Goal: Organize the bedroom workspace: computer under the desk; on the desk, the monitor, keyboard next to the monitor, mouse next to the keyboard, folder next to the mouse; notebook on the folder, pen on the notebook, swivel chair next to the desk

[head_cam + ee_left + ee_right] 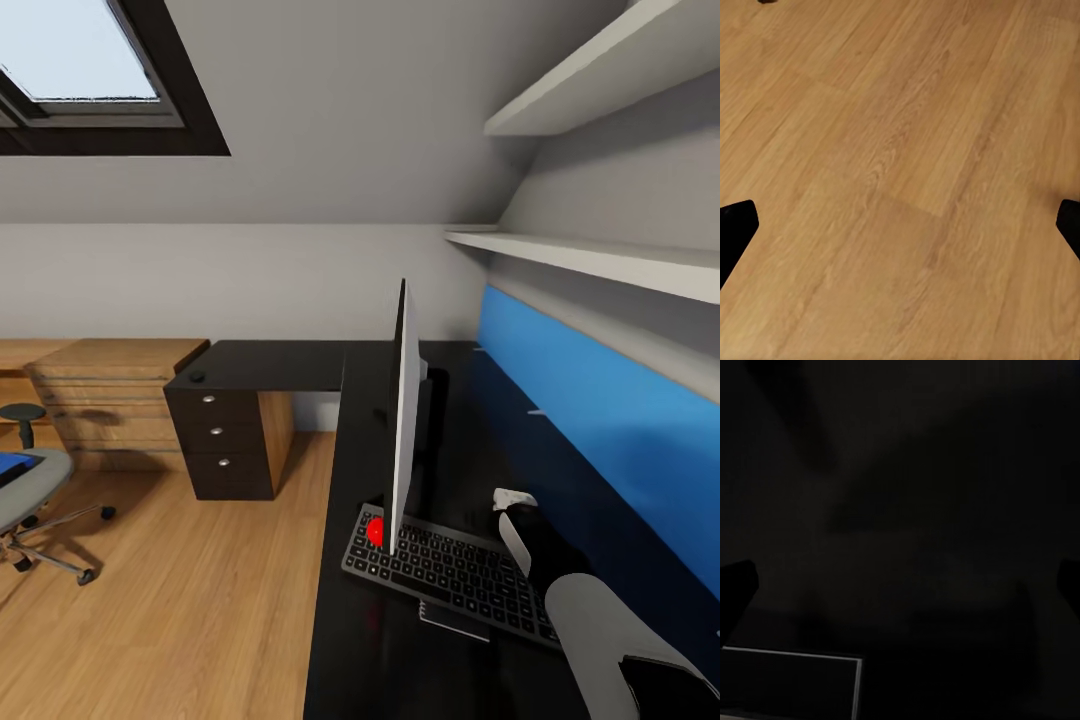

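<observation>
Two things are seen standing on the black counter (pixel 400 640) in the head view: the monitor (pixel 401 420), seen edge-on and upright, with its red dot (pixel 375 532) at the lower corner nearest the camera, and the keyboard (pixel 450 572), which lies flat, at an angle, at the foot of the monitor and touches or passes just under its lower corner. A thin pale edge (pixel 452 622) is seen just beside the keyboard's near side; what it belongs to cannot be told. The right arm (pixel 600 620) is stretched over the counter between the keyboard and the blue back panel (pixel 590 400), and the right gripper (pixel 515 500) is held just beyond the keyboard's far end; whether it touches anything cannot be told. In the right wrist view the right fingers (pixel 735 589) are seen wide apart at both sides of the frame over a dark surface, with nothing between them, and a dark flat shape with a pale edge (pixel 791 656) is seen below. In the left wrist view the left fingers (pixel 733 232) are likewise spread wide and empty over the wooden floor (pixel 900 165). The chair (pixel 30 490) is seen well apart from the counter, out on the floor, with the blue folder (pixel 15 466) lying on its seat. The black drawers (pixel 220 440) are seen under the counter's far wing, beside a light wooden unit (pixel 110 400).
</observation>
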Controlling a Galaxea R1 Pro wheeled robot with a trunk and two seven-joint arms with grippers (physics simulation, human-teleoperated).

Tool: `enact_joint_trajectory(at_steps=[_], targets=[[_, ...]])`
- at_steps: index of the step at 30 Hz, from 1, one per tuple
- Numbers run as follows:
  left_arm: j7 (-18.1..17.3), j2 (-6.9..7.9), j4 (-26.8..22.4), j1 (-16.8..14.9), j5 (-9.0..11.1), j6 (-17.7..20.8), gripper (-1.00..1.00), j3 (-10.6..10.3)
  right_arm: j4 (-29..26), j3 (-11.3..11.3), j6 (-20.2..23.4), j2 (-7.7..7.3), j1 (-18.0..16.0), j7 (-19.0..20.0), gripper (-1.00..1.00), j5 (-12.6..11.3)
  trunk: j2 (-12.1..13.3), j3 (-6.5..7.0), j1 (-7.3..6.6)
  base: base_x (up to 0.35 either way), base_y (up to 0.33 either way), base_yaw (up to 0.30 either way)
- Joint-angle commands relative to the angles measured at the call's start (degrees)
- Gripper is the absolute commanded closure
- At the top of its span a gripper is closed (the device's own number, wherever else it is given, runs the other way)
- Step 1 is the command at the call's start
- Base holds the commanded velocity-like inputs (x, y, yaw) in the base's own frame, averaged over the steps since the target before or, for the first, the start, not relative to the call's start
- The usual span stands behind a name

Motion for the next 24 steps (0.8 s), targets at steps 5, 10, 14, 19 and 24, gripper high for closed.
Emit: enact_joint_trajectory(at_steps=[5, 10, 14, 19, 24], targets=[[0.08, 0.01, 0.02, -0.03, 0.26, -0.13, -1.0, -0.1, -0.09, -0.05, 0.27, 0.01, -0.03, -0.23, -1.0, -0.28, -2.05, -0.96, 1.1, 0.0, 0.0, 0.0], [0.14, 0.01, 0.02, -0.03, 0.23, -0.09, -1.0, -0.1, -0.09, -0.05, 0.27, 0.01, -0.01, -0.24, -1.0, -0.3, -2.45, -1.14, 1.32, 0.0, 0.0, 0.0], [0.22, 0.01, 0.02, -0.03, 0.24, -0.12, -1.0, -0.1, -0.05, -0.05, 0.27, 0.07, -0.02, -0.24, -1.0, -0.31, -2.45, -1.14, 1.32, 0.0, 0.0, 0.0], [0.2, 0.05, -0.04, -0.03, 0.27, -0.15, -1.0, -0.1, -0.01, -0.05, 0.27, 0.1, -0.02, -0.24, -1.0, -0.31, -4.46, -2.04, 2.42, 0.0, 0.0, 0.0], [0.2, 0.08, -0.03, -0.03, 0.26, -0.15, -1.0, -0.1, -0.06, -0.05, 0.27, 0.1, -0.02, -0.23, -1.0, -0.31, -6.06, -2.76, 3.3, 0.0, 0.0, 0.0]])
